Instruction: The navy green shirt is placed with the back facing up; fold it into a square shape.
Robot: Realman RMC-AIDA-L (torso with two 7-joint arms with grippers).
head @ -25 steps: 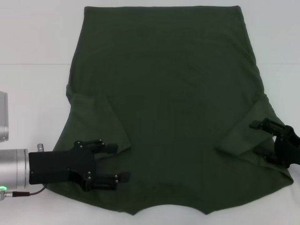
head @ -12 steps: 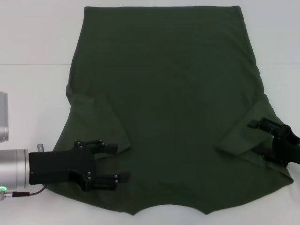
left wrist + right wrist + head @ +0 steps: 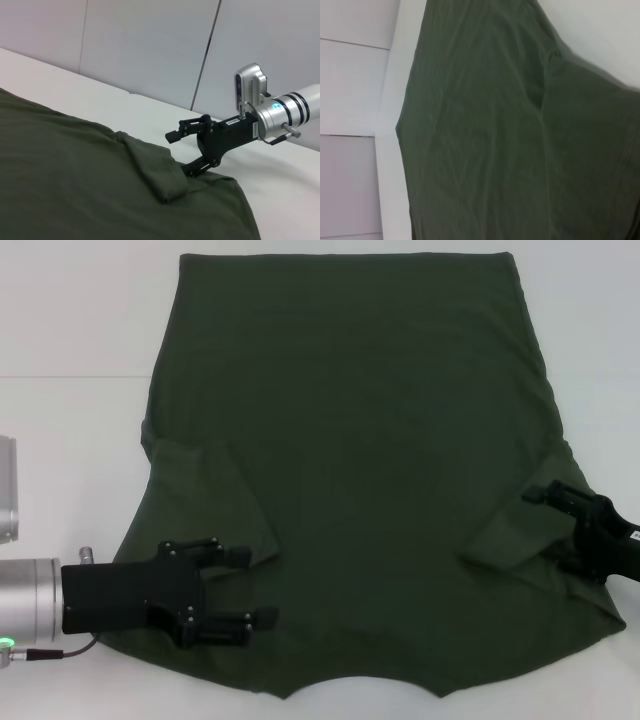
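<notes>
The right gripper (image 3: 562, 530) has edged up and to the left in the head view, fingers spread astride the folded sleeve. The left gripper (image 3: 248, 587) (also spread) hovers over the navy green shirt (image 3: 350, 460), lying mid-table; only the left wrist view shows the right's lower finger (image 3: 192, 170) touching cloth.

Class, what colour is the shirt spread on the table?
Plain navy green shirt; the head view shows it best.

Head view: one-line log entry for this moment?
stage: sleeves folded in | navy-green cotton T-shirt: flat on white table | left gripper: open, near sleeve | right gripper: open, at sleeve
</notes>
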